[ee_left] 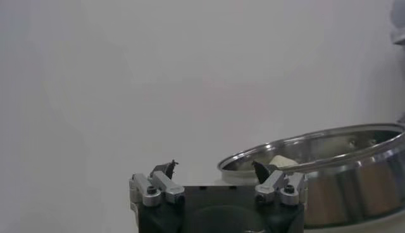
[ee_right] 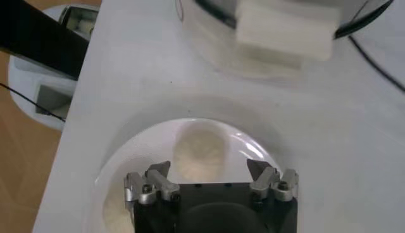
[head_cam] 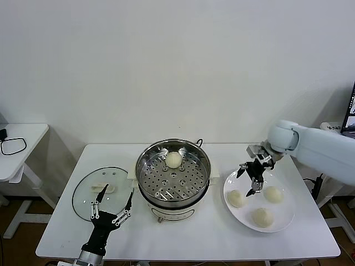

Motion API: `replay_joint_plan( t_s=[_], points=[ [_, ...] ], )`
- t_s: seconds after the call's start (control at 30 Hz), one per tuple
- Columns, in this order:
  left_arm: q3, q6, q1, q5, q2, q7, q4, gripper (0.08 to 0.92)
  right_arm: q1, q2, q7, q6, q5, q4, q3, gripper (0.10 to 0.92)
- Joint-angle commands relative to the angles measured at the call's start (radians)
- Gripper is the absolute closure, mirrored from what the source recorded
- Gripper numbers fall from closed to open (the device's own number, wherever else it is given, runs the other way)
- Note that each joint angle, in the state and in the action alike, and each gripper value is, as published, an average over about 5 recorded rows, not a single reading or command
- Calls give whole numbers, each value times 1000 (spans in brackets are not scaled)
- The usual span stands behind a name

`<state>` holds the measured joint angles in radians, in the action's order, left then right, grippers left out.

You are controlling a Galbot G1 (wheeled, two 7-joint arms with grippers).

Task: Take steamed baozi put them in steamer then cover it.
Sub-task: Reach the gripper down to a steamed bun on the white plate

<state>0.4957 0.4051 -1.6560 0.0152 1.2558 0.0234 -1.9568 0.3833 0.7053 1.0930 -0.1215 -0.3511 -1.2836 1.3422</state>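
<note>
**A:** Starting at the left: the glass cover (head_cam: 100, 193) lies flat on the white table (head_cam: 183, 238), just beside the steamer, handle up. The left gripper (head_cam: 113, 206) hovers at the cover's near edge, fingers spread wide, holding nothing.

**B:** Parked, I'd say. Centre table, the steamer (head_cam: 173, 176) stands open, and one baozi (head_cam: 173, 160) sits on the perforated tray toward the far rim. Plenty of bare tray around it.

**A:** And on the right, the action. The white plate (head_cam: 284, 219) holds three more buns: left bun (head_cam: 236, 198), right bun (head_cam: 273, 194), near bun (head_cam: 262, 216). The right gripper (head_cam: 252, 178) hangs above the plate's far-left part, jaws open and empty.

**B:** Which bun is it lined up on?

**A:** The wrist camera shows one bun (ee_right: 200, 154) sitting out ahead of the open fingers (ee_right: 156, 180), roughly centred between them. From the head view I'd judge that's the left bun, just toward the robot from the fingertips.

**B:** So a short drop down and toward the near side. These buns are round, so no axis to fuss over.

**A:** Right arm is clearly nearer. The right bun lies close by, so the fingers have limited room on that side; the plate rim is shallow, and the path back to the steamer looks open.
</note>
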Motion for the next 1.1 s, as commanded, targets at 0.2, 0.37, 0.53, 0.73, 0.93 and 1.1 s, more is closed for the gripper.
replay_joint_plan(
  t_s=[0.2, 0.37, 0.53, 0.73, 0.93, 1.1],
  points=[
    [2, 3, 0, 0, -1, 1, 7, 177, -130, 21, -55, -23, 20, 52, -45, 203],
    [2, 3, 2, 0, -1, 0, 10, 177, -149, 36, -73, -18, 32, 63, -54, 203],
    [5, 4, 2, -1, -3, -1, 9, 177, -161, 42, -78, -9, 46, 65, -61, 203],
    [5, 4, 4, -3, -4, -2, 8, 177, -163, 41, -92, 0, 47, 57, -62, 250],
    [6, 5, 4, -5, -4, -2, 6, 177, -163, 29, -119, 15, 39, 37, -60, 367],
    [5, 4, 3, -6, -2, -1, 1, 177, -107, 4, -103, 16, 40, -3, -50, 395]
  ],
)
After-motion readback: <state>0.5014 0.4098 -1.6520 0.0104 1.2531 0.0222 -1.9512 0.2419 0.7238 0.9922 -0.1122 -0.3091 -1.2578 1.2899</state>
